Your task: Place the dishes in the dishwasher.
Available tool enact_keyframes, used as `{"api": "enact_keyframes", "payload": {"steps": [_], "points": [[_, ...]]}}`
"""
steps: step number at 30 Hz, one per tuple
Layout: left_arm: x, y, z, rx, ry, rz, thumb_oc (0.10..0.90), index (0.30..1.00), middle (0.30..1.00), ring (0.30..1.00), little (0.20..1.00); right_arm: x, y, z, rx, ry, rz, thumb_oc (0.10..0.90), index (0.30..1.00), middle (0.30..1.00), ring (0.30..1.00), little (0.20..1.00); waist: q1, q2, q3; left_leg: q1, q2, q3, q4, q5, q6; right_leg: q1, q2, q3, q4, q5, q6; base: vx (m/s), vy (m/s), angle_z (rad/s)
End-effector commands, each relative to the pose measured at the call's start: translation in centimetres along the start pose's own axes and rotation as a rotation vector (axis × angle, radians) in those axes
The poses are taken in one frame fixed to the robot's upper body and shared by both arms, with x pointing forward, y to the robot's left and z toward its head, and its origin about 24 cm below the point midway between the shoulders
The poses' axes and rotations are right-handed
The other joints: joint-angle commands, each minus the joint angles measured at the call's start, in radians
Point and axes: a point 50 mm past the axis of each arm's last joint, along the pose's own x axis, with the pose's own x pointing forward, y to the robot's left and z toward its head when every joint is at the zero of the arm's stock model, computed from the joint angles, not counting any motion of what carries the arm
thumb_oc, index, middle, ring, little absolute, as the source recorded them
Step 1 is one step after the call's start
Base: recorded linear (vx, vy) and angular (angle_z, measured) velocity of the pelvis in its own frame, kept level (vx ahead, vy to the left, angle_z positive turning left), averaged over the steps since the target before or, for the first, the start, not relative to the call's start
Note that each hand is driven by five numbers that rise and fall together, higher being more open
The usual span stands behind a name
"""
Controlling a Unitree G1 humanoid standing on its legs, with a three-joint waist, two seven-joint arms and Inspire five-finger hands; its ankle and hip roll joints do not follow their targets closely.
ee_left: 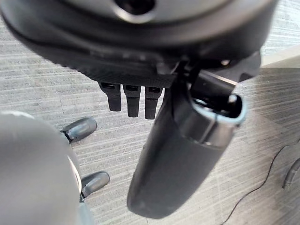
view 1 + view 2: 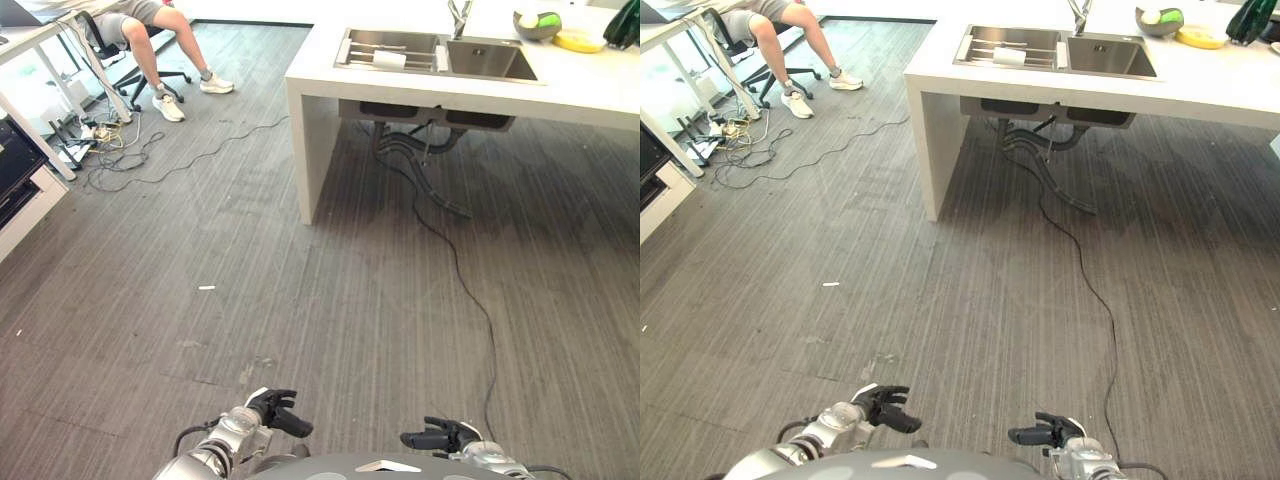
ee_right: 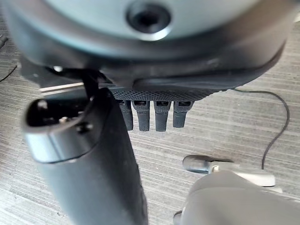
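Note:
A white counter (image 2: pixel 600 95) at the far right carries a double steel sink (image 2: pixel 490 60). A white cup-like dish (image 2: pixel 390 60) lies on the rack in the sink's left basin. Behind the sink stand a grey bowl (image 2: pixel 535 25) with something green and yellow in it, and a yellow dish (image 2: pixel 580 41). My left hand (image 2: pixel 272 408) and right hand (image 2: pixel 440 437) hang low over the grey floor, far from the counter. Both are open and hold nothing. The left wrist view shows the left hand's relaxed fingers (image 1: pixel 132 101), and the right wrist view shows the right hand's fingers (image 3: pixel 154 115).
A black cable (image 2: pixel 470 290) runs across the floor from under the sink. A person (image 2: pixel 150 45) sits on an office chair at the far left beside a tangle of cables (image 2: pixel 110 140). A dark appliance front (image 2: pixel 15 170) stands at the left edge.

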Motion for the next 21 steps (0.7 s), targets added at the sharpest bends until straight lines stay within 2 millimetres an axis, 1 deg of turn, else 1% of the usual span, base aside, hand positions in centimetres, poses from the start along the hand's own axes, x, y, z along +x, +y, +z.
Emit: {"api": "enact_keyframes", "payload": {"steps": [1, 2, 3, 6, 7, 8, 9, 11, 14, 17, 18, 21], "points": [[0.5, -0.2, 5.0, -0.022, -0.141, 0.002, 0.8, 0.9, 0.9, 0.9, 0.9, -0.1, -2.2, 3.2, 0.059, -0.125, -0.061, 0.8, 0.9, 0.9, 0.9, 0.9, 0.015, 0.0, -0.007, 0.054, 0.016, 0.015, 0.009, -0.061, -0.05, -0.035, 0.008, 0.056, 0.023, 0.001, 0.113, 0.0, 0.0, 0.0], [0.5, -0.2, 5.0, -0.022, -0.14, 0.002, 0.8, 0.9, 0.9, 0.9, 0.9, -0.1, -2.2, 3.2, 0.059, -0.125, -0.062, 0.8, 0.9, 0.9, 0.9, 0.9, 0.015, 0.0, -0.007, 0.054, 0.016, 0.015, 0.009, -0.061, -0.05, -0.035, 0.008, 0.056, 0.023, 0.001, 0.113, 0.0, 0.0, 0.0], [0.5, -0.3, 5.7, -0.022, -0.167, 0.001, 0.8, 0.9, 0.9, 0.9, 0.9, -0.2, -2.3, 3.5, 0.061, -0.142, -0.066, 0.8, 0.9, 0.9, 0.9, 0.9, 0.015, 0.0, -0.008, 0.055, 0.016, 0.015, 0.009, -0.062, -0.049, -0.034, 0.007, 0.054, 0.024, -0.001, 0.113, 0.0, 0.012, -0.05], [0.2, -0.2, 8.8, 0.011, -0.292, 0.006, 0.8, 0.9, 0.9, 0.9, 0.9, -0.5, -2.8, 5.3, 0.021, -0.235, -0.079, 0.8, 0.9, 0.9, 0.9, 0.9, 0.016, 0.001, -0.008, 0.057, 0.015, 0.008, 0.009, -0.062, -0.049, -0.033, 0.004, 0.051, 0.028, -0.002, 0.116, 0.0, 0.0, 0.0], [0.0, -0.1, 9.5, 0.013, -0.322, 0.012, 0.8, 0.9, 0.9, 0.9, 0.9, -0.7, -2.9, 5.9, 0.021, -0.266, -0.085, 0.8, 0.9, 0.9, 0.9, 0.9, 0.016, 0.0, -0.007, 0.056, 0.014, 0.005, 0.01, -0.062, -0.048, -0.034, 0.003, 0.05, 0.031, -0.003, 0.117, 0.0, 0.0, 0.0], [0.0, -0.1, 9.5, 0.013, -0.322, 0.011, 0.8, 0.9, 0.9, 0.9, 0.9, -0.7, -2.9, 5.9, 0.021, -0.266, -0.085, 0.8, 0.9, 0.9, 0.9, 0.9, 0.016, 0.0, -0.007, 0.056, 0.014, 0.005, 0.01, -0.062, -0.048, -0.034, 0.003, 0.05, 0.031, -0.003, 0.117, -0.04, 0.001, 0.01], [-0.4, 0.5, 11.3, -0.018, -0.402, 0.03, 0.8, 0.9, 0.9, 0.9, 0.9, -1.1, -3.4, 7.3, 0.048, -0.342, -0.107, 0.8, 0.9, 0.9, 0.9, 0.9, 0.015, -0.002, -0.002, 0.048, 0.013, 0.0, 0.013, -0.061, -0.047, -0.043, 0.002, 0.049, 0.037, -0.002, 0.12, -0.04, -0.002, 0.01], [-0.8, 1.0, 12.3, -0.05, -0.45, 0.049, 0.8, 0.9, 0.9, 0.9, 0.9, -1.4, -3.6, 7.9, 0.079, -0.381, -0.118, 0.8, 0.9, 0.9, 0.9, 0.9, 0.017, -0.006, 0.003, 0.042, 0.013, -0.005, 0.013, -0.058, -0.046, -0.048, 0.002, 0.048, 0.038, 0.001, 0.122, -0.05, -0.006, 0.0], [-1.3, 1.7, 13.4, -0.028, -0.499, 0.065, 0.8, 0.9, 0.9, 0.9, 0.9, -1.7, -3.5, 9.1, 0.066, -0.431, -0.107, 0.8, 0.9, 0.9, 0.9, 0.9, 0.022, -0.011, 0.011, 0.032, 0.013, -0.008, 0.013, -0.055, -0.045, -0.062, 0.003, 0.054, 0.043, 0.006, 0.125, -0.02, -0.006, 0.01], [-1.9, 2.3, 13.9, -0.011, -0.539, 0.079, 0.8, 0.9, 0.9, 0.9, 0.9, -2.0, -3.5, 9.4, 0.048, -0.458, -0.102, 0.8, 0.9, 0.9, 0.9, 0.9, 0.028, -0.014, 0.015, 0.027, 0.013, -0.007, 0.019, -0.058, -0.043, -0.068, 0.002, 0.053, 0.045, 0.007, 0.128, -0.01, 0.004, -0.03], [-1.9, 2.7, 13.6, 0.002, -0.537, 0.095, 0.8, 0.9, 0.9, 0.9, 0.9, -1.9, -3.5, 9.1, 0.04, -0.449, -0.102, 0.8, 0.9, 0.9, 0.9, 0.9, 0.033, -0.016, 0.021, 0.023, 0.01, -0.007, 0.035, -0.067, -0.04, -0.067, 0.001, 0.054, 0.045, 0.007, 0.128, 0.0, 0.008, -0.06], [-1.7, 2.6, 12.5, 0.006, -0.507, 0.102, 0.8, 0.9, 0.9, 0.9, 0.9, -1.7, -3.3, 8.1, 0.029, -0.409, -0.095, 0.8, 0.9, 0.9, 0.9, 0.9, 0.039, -0.021, 0.027, 0.019, 0.008, -0.007, 0.062, -0.081, -0.038, -0.063, 0.0, 0.06, 0.043, 0.009, 0.125, 0.01, 0.009, -0.11]]}}
